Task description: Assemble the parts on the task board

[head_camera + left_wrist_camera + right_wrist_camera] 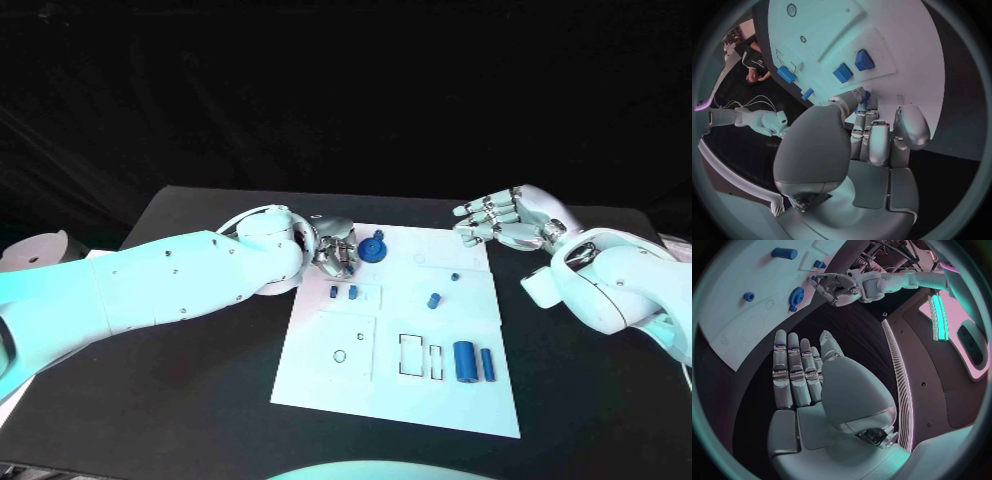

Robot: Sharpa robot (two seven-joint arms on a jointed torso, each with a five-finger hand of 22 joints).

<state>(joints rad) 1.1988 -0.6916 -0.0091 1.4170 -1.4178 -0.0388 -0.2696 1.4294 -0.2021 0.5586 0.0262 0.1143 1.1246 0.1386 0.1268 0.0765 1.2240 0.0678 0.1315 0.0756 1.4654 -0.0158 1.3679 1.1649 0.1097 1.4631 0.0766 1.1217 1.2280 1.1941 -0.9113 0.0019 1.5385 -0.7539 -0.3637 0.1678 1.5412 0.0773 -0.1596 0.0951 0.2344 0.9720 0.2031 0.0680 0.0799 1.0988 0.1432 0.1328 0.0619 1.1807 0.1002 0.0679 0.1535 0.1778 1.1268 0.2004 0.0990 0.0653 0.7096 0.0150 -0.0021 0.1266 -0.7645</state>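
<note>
A white task board (pixel 378 395) lies mid-table. The left hand (pixel 333 250) hovers at its far left corner, fingers curled beside a blue gear (pixel 374 247) (whether they touch it I cannot tell). The right hand (pixel 508 222) floats off the far right corner, fingers slightly apart, holding nothing. A blue cylinder (pixel 464 361) and small blue blocks (pixel 343 293) lie loose; most assembly seems left.

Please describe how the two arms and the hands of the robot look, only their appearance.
Both arms have smooth, rounded white shells with small dark screw dots. Each ends in a silver metallic robot hand, left and right, with segmented fingers and a bulky grey shell on the back of the hand. Some thin loose cables show on them.
</note>
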